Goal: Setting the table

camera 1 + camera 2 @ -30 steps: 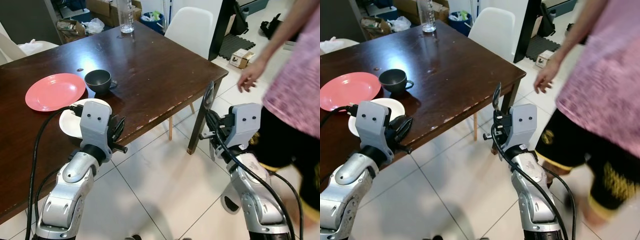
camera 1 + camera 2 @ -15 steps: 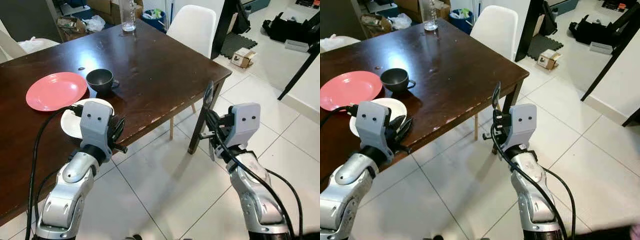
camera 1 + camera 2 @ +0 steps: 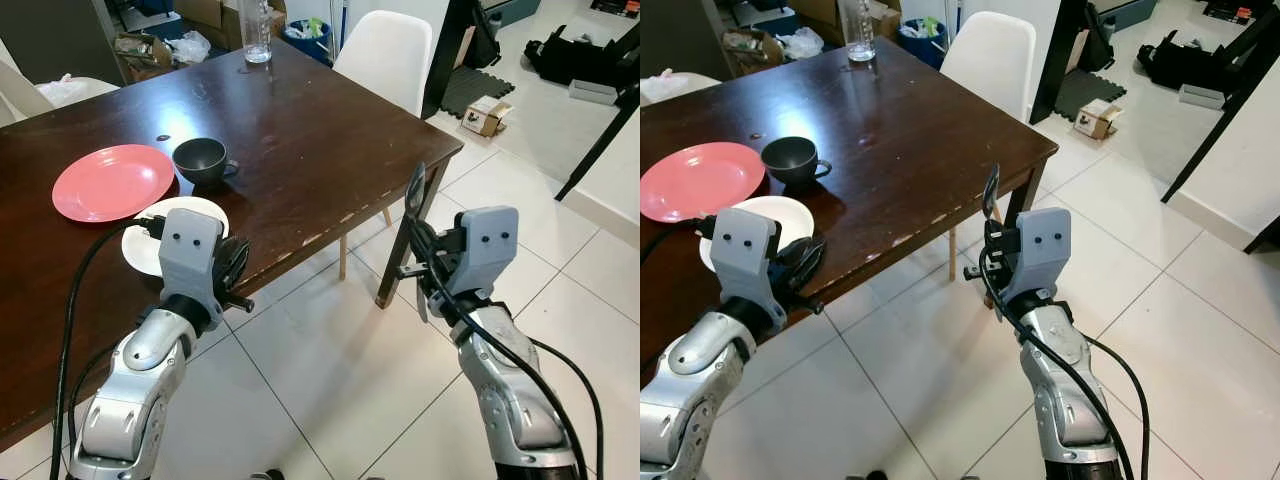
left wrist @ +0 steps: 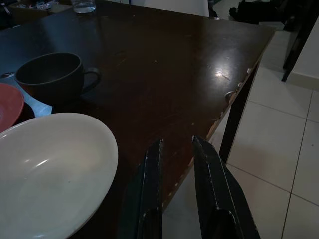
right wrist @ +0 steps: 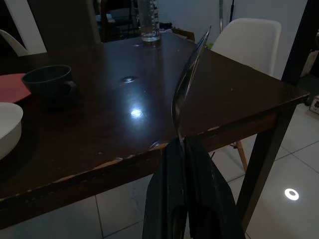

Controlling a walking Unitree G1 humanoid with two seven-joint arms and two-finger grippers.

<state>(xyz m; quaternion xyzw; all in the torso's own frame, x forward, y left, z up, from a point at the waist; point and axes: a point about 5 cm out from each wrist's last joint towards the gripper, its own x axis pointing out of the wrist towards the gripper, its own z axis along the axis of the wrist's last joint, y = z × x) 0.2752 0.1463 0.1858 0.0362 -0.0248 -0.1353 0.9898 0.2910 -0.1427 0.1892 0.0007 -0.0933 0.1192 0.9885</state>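
A dark wooden table [image 3: 320, 130] holds a pink plate [image 3: 112, 182], a dark cup [image 3: 200, 160] and a white plate [image 3: 196, 208] near its front edge. My left gripper [image 3: 236, 272] hangs at that edge just beside the white plate [image 4: 45, 169], its fingers [image 4: 154, 164] a narrow gap apart with nothing between them. My right gripper [image 3: 418, 268] stays off the table's corner, above the floor. It is shut on a metal spoon [image 3: 415, 193] held upright, bowl end up [image 5: 188, 79].
A clear glass [image 3: 256, 30] stands at the table's far edge. A white chair [image 3: 385, 55] sits behind the far right corner. Boxes and bags lie on the tiled floor [image 3: 330, 350] beyond, with black frame legs [image 3: 598, 140] at the right.
The person who stood at the right one second ago has left the view. My left gripper has sunk slightly at the table edge. The right gripper and spoon have hardly moved.
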